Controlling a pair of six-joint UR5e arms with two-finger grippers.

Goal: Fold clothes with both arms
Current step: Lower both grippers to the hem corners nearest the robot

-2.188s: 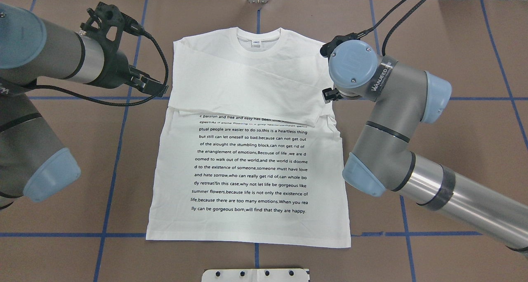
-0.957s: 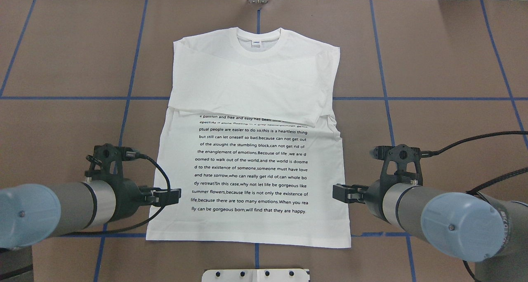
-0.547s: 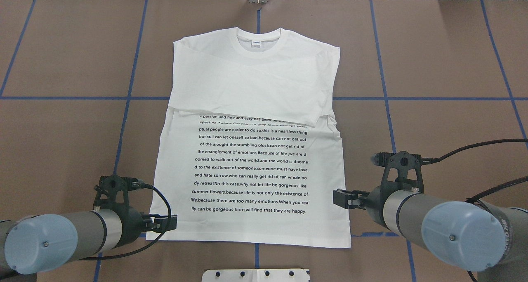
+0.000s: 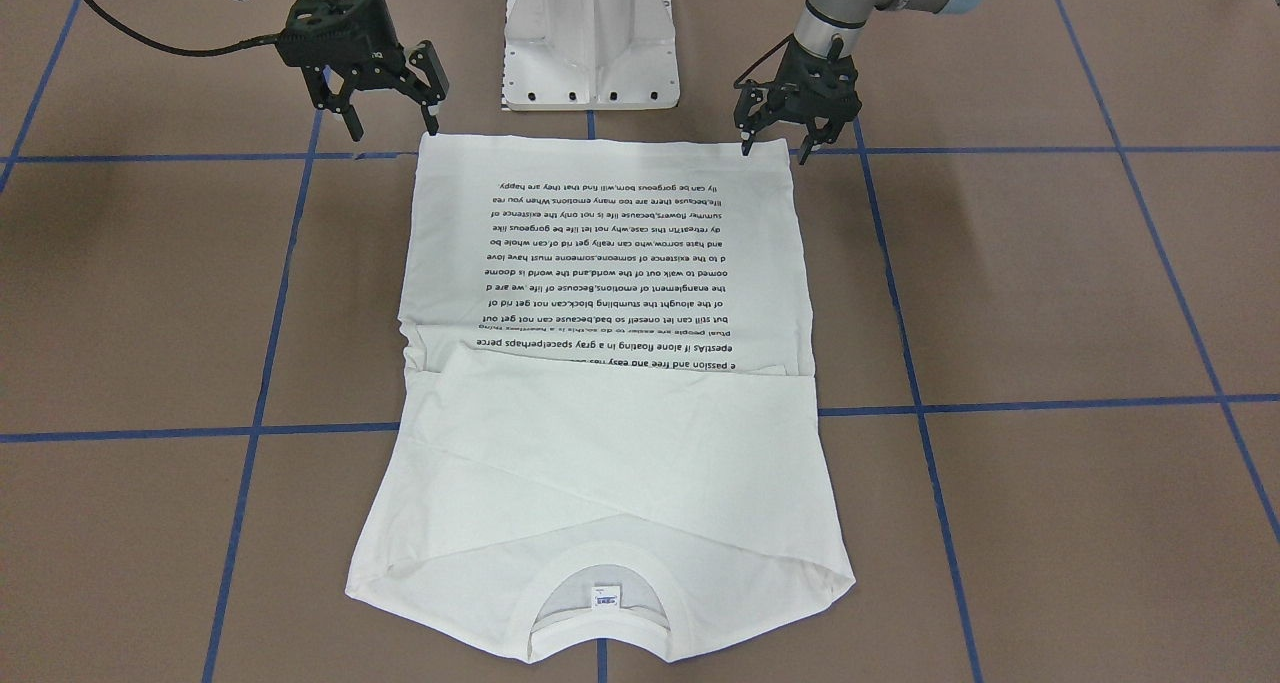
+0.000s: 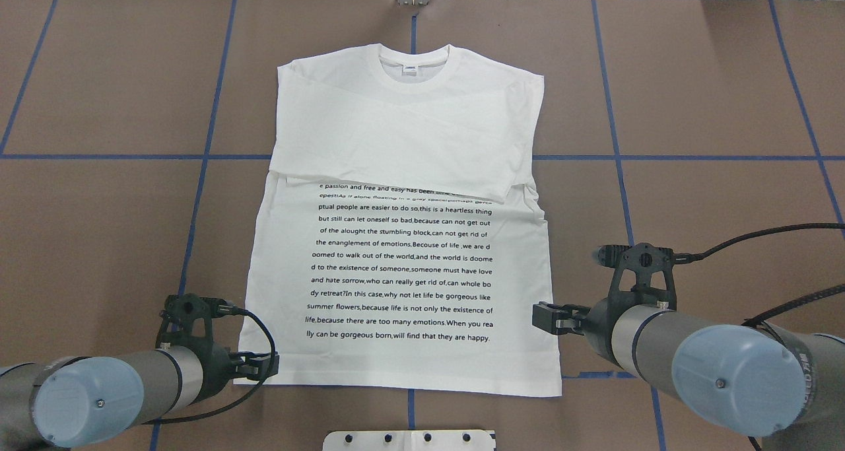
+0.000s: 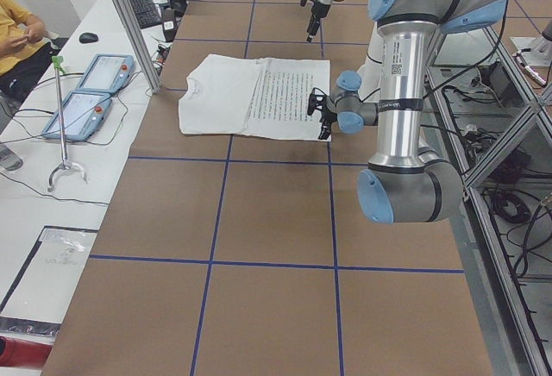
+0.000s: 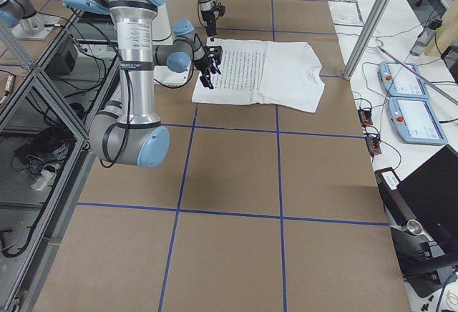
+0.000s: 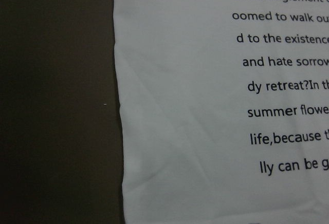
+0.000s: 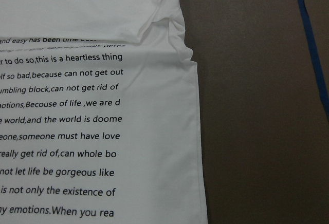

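The left pincer (image 4: 774, 150) had dropped back to the hem corner of the T-shirt (image 4: 600, 443), flat on the bench (image 4: 1050, 263) (sleeves already crossed); the right pincer (image 4: 392, 131) waited opposite. Both stood apart, seemingly ready to pinch the hem.

your t-shirt (image 5: 403, 127) is soft, matt white cloth, with a ribbed collar (image 4: 600, 553) and flat black print (image 5: 403, 266). the table (image 5: 713, 74) cover looks like smooth matt brown paper, and the blue tape lines (image 5: 614, 107) have a slight sheen. the left arm (image 5: 152, 375) and right arm (image 5: 650, 339) are brushed silver-grey metal with smooth light-blue caps (image 5: 736, 378). the left gripper (image 4: 774, 149) and right gripper (image 4: 392, 128) look like matt black plastic. the cable (image 5: 759, 230) is braided. the pedestal (image 4: 590, 33) is white painted metal, semi-gloss.
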